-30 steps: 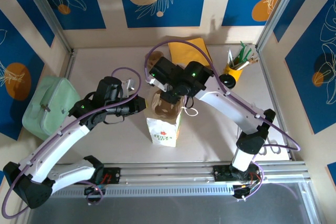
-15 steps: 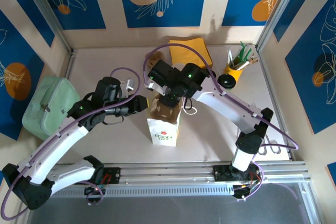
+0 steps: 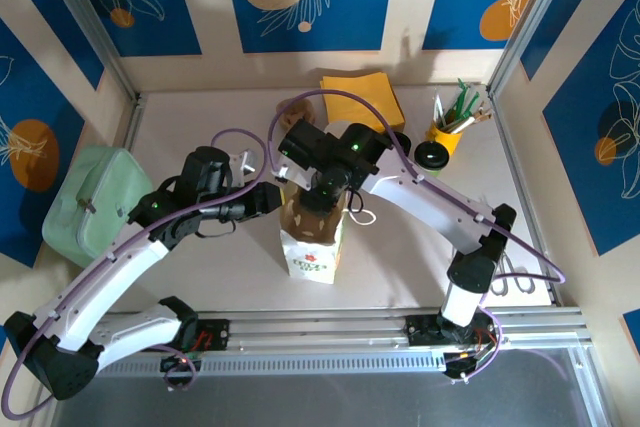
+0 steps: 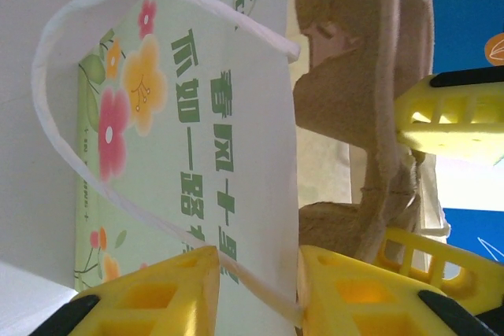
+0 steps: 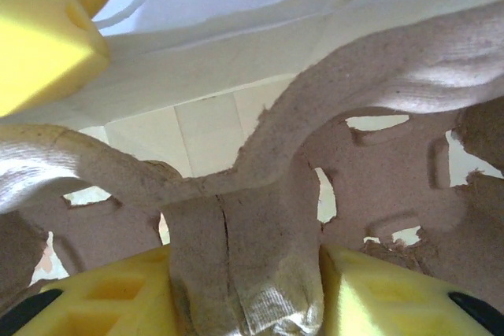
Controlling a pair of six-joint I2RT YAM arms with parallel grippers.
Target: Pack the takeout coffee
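Pulp carrier (image 5: pixel 354 116) is pinched at its centre rib by right gripper (image 5: pixel 244 277), likely so it is kept level entering paper bag (image 3: pixel 312 252). Left gripper (image 4: pixel 258 289) is spread at bag rim, nothing clamped. Takeout coffee (image 3: pixel 432 154) is parked at bag's 2 o'clock, unpacked.

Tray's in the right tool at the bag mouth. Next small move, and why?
Probably ease the right tool down a little: it's shut on the cardboard tray, which pokes out of the paper bag, and the left tool straddles the bag's rim, open.
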